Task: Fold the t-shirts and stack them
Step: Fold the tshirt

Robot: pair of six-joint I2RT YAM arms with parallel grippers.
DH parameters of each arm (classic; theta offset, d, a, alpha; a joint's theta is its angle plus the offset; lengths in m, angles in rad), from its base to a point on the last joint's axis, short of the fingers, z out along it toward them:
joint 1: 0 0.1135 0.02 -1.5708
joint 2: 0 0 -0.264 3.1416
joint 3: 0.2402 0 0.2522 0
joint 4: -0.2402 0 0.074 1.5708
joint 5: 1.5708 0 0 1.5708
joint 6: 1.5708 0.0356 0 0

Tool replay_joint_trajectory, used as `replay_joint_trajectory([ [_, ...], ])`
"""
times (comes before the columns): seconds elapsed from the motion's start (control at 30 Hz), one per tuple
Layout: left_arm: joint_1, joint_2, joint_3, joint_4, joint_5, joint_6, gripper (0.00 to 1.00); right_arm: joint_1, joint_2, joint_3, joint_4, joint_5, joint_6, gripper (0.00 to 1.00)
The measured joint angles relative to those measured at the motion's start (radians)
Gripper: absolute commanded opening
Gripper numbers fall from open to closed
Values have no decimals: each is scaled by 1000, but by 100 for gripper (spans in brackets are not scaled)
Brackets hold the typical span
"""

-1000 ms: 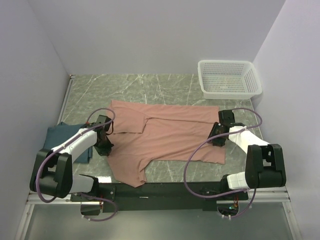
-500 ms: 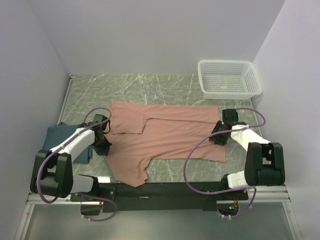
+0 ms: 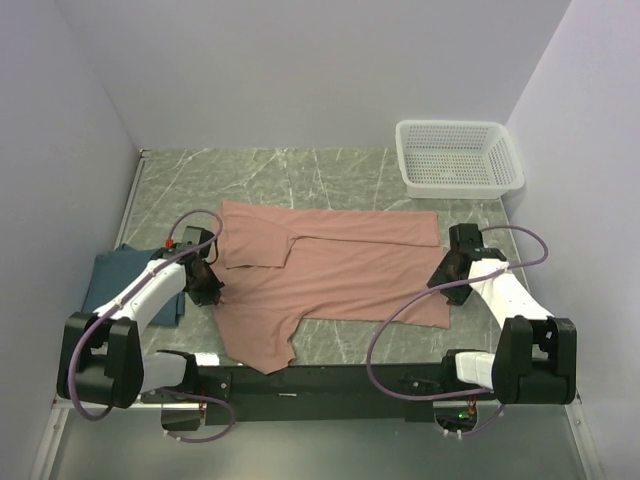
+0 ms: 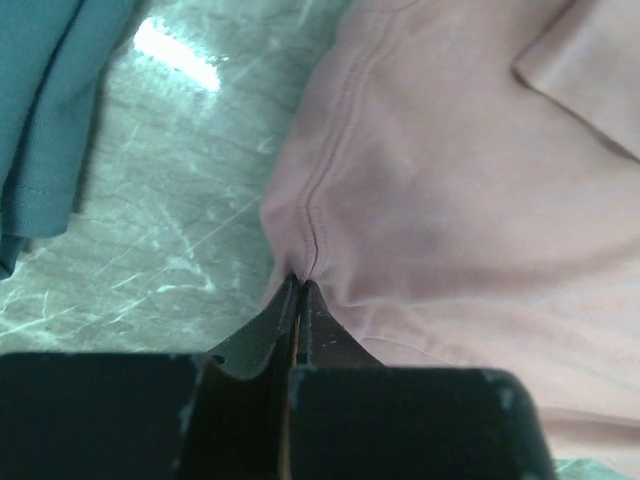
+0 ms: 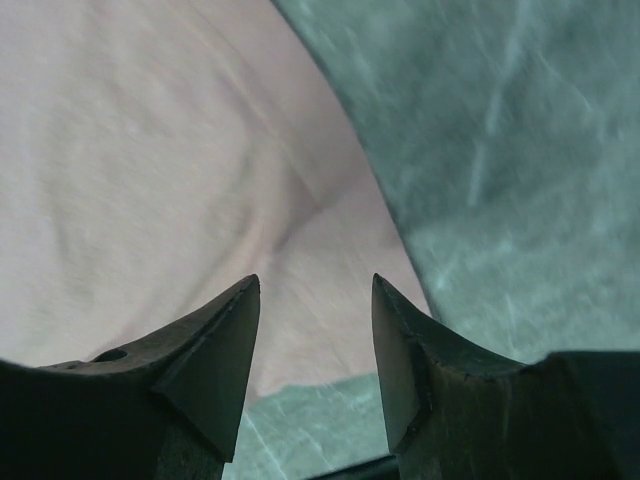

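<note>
The spread t-shirt (image 3: 340, 270) lies across the middle of the table (image 3: 300, 170), with the other t-shirt (image 3: 112, 280) near its left (partly under the left arm). The basket (image 3: 458, 160) sits in the far right corner. The left gripper (image 4: 297, 290) is at the spread shirt's left edge and the right gripper (image 5: 315, 285) at its right edge.

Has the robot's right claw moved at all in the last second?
Yes. The right gripper has slid slightly rightward, out to the right edge of the pink t-shirt, ending more nearly below the white basket.
</note>
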Motion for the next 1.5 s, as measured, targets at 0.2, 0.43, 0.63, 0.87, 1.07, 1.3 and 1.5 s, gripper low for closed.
replay_joint_trajectory([
  [0.2,0,-33,-6,19,18,15,1,-4,-9,1,-130,13,60,56],
  [0.43,0,-38,-6,30,29,23,1,-4,-7,1,-229,-9,131,56],
  [0.63,0,-55,-7,33,39,23,1,-5,-2,0,-274,-16,182,56],
  [0.87,0,-55,-10,37,47,30,1,-5,-29,-49,-252,-25,262,54],
  [1.07,0,-55,-10,38,49,35,1,-7,-48,-111,-204,-29,332,51],
  [1.3,0,-55,-10,37,47,37,1,-31,-69,-144,-158,-34,374,45],
  [1.5,0,-55,-10,34,45,35,1,-61,-99,-159,-155,-22,380,8],
])
